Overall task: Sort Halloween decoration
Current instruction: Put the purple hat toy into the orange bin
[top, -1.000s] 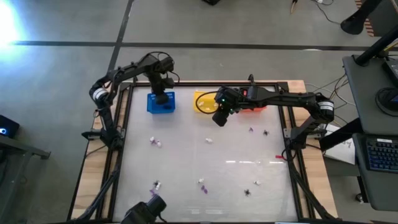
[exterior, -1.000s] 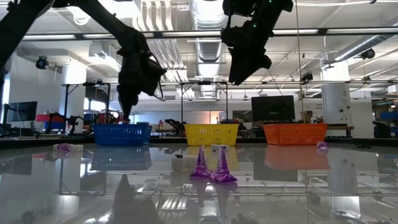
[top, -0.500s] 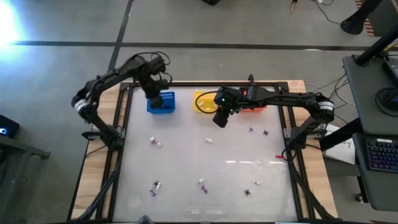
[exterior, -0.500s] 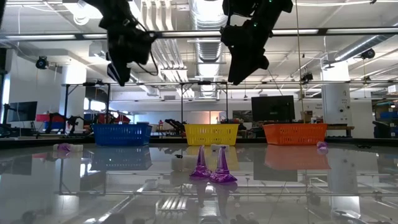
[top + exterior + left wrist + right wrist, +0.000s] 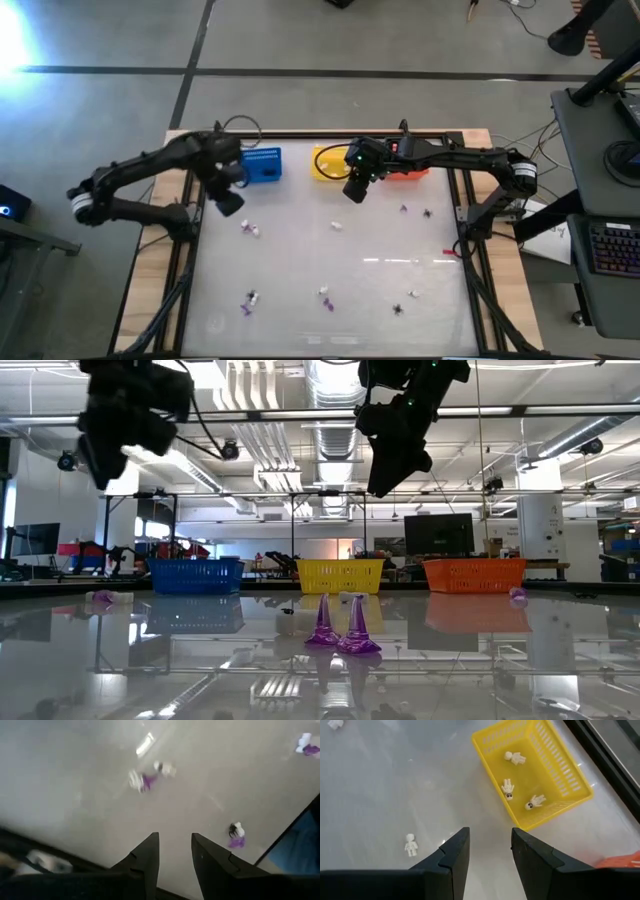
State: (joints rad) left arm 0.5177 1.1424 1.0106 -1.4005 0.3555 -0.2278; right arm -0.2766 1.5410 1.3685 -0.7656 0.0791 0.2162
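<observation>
1. The table (image 5: 300, 290) carries three mesh baskets along its far edge: a blue basket (image 5: 262, 165) to the left, a yellow basket (image 5: 547, 767) in the middle, and an orange-red basket (image 5: 473, 573) to the right, partly hidden under the right arm in the high view.
2. The left gripper (image 5: 228, 201) hangs above the table's left side, near the blue basket; its fingers stand apart with nothing between them.
3. The right gripper (image 5: 354, 190) hovers just in front of the yellow basket, fingers also parted and empty.
4. The Halloween decoration is only partly sorted. Three white skeleton figures (image 5: 508, 788) lie in the yellow basket.
5. Many trinkets remain loose: a white skeleton (image 5: 410, 844) mid-table, a white and purple cluster (image 5: 250, 229) at the left, purple cones (image 5: 338, 628) near the front, and black spiders (image 5: 427, 213) to the right. Most of the sorting appears still ahead.
</observation>
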